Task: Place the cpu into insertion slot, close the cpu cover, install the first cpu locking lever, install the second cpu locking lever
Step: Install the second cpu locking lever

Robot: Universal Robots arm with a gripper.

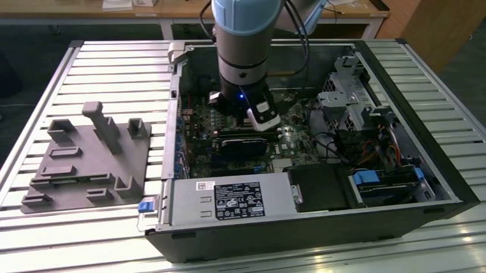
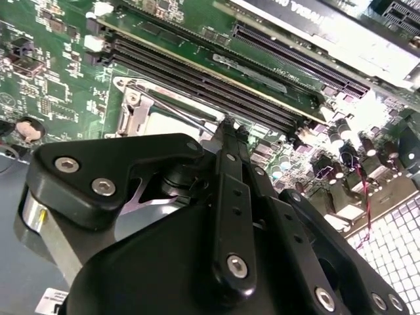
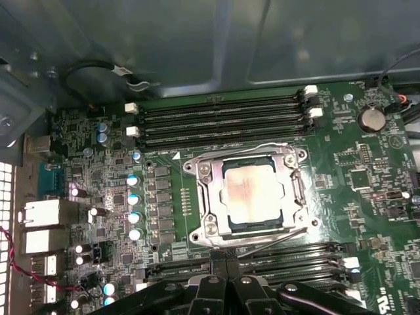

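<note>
Arm: reaching down into the open computer case [image 1: 425, 170] lying on its side on the slatted worktop [image 1: 106, 68], end effector [image 1: 262, 122] low over the motherboard.
End effector: in the first wrist view the two fingertips [image 3: 216, 268] sit pressed together with nothing between them, right at the edge of the socket where a thin wire lever [image 3: 262, 241] runs past.
Cpu [image 3: 254, 193]: already seated flat in the insertion slot [image 3: 300, 190], silver top showing.
Cpu cover [image 3: 209, 197]: looks folded down over the chip, its frame around the metal top.
Levers: one wire runs along the far side by the memory slots [image 3: 223, 118], the other along the near side; I cannot tell whether either is hooked under its catch.
Stage, to my eye: working on a locking lever.
Risk: closed tips give a narrow push, so the springy wire could slip off and snap back, and the tips might skid onto the nearby memory slots or small capacitors [image 3: 133, 197].
Also nearby: a grey parts fixture [image 1: 83, 165] beside the case, untouched.
</note>
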